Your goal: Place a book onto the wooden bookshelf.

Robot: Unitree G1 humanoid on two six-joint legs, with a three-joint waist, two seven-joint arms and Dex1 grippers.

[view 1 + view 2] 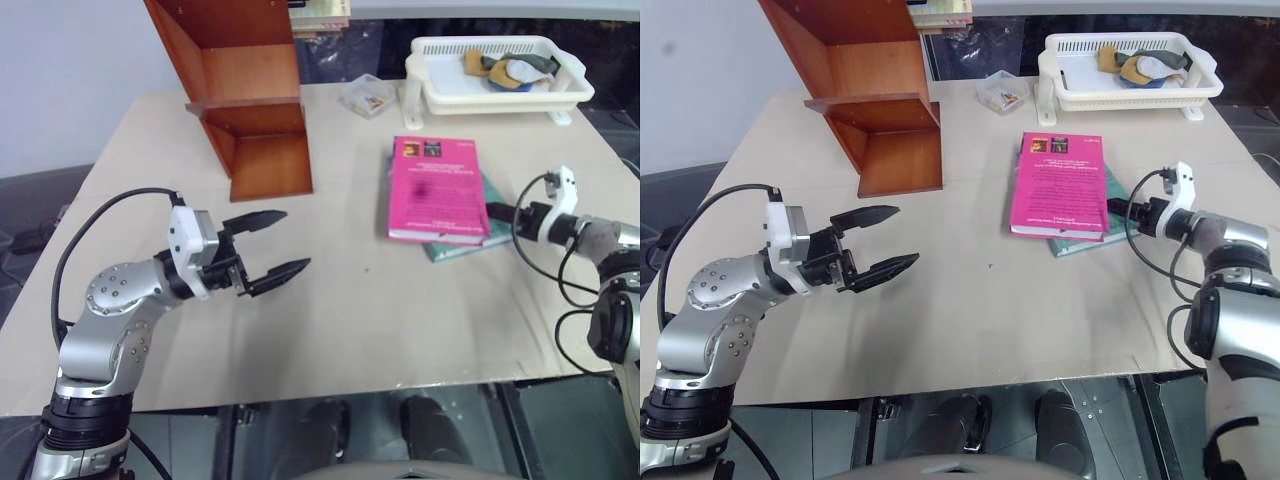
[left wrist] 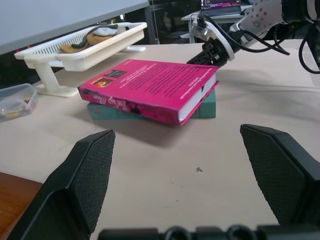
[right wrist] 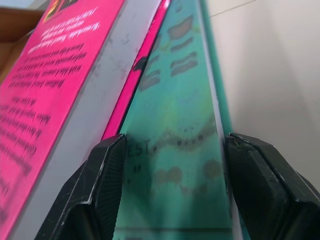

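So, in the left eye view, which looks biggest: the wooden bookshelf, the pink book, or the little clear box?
1. wooden bookshelf, though cut off at the top
2. pink book
3. clear box, smallest, though farthest from the camera

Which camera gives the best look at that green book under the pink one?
The right wrist view: the teal-green book lies close up between the right gripper's open fingers, its cover exposed beside the pink book. The left wrist view shows its edge under the pink book; the head views show a corner peeking out.
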